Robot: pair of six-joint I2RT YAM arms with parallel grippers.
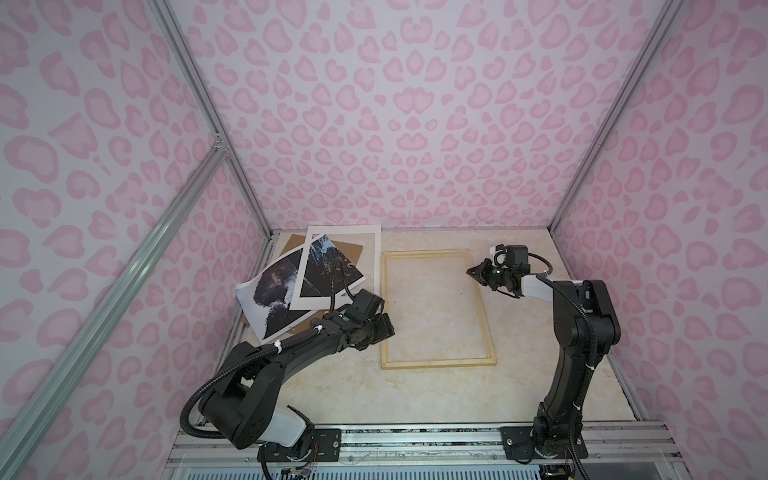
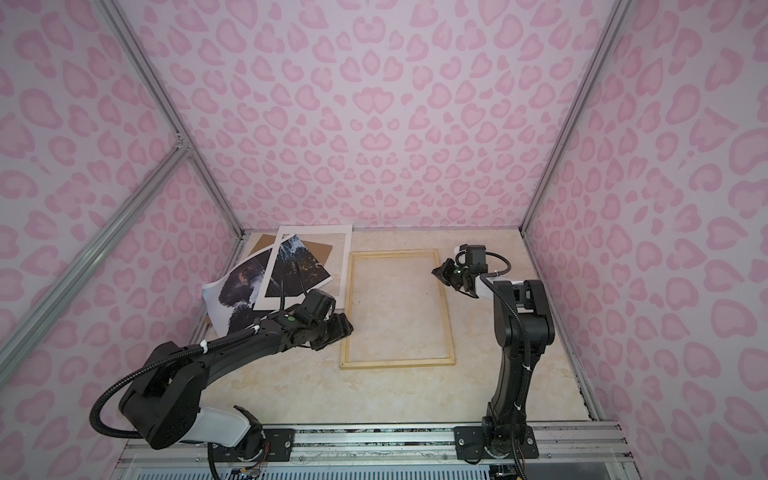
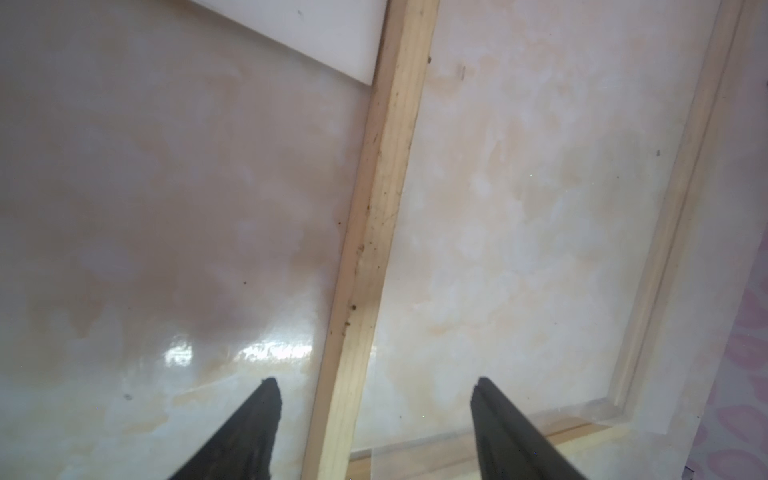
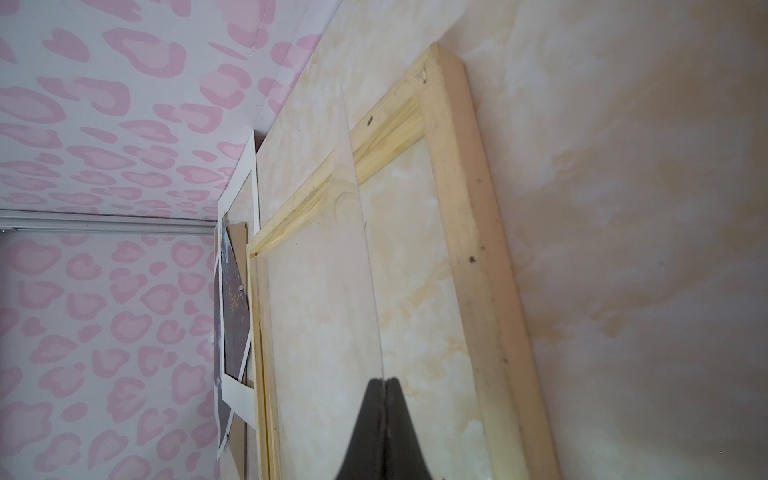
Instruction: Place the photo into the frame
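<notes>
I'm seeing left gripper (image 3: 374, 382) jaws apart astride the frame (image 1: 438, 361), right gripper (image 4: 384, 380) jaws together. I'm expecting the photo (image 1: 272, 297) flimsy, so aiming for its margin.

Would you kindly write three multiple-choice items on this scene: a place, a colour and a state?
1. The photo lies: A. left of the frame, partly under the white mat board; B. right of the frame; C. inside the frame.
2. The backing board is: A. blue; B. green; C. brown.
3. The left gripper is: A. shut on the photo; B. open astride a frame rail; C. out of view.
Key: A, the print shows through the mat's opening; C, brown corners stick out; B, its fingers stand either side of the rail.
</notes>
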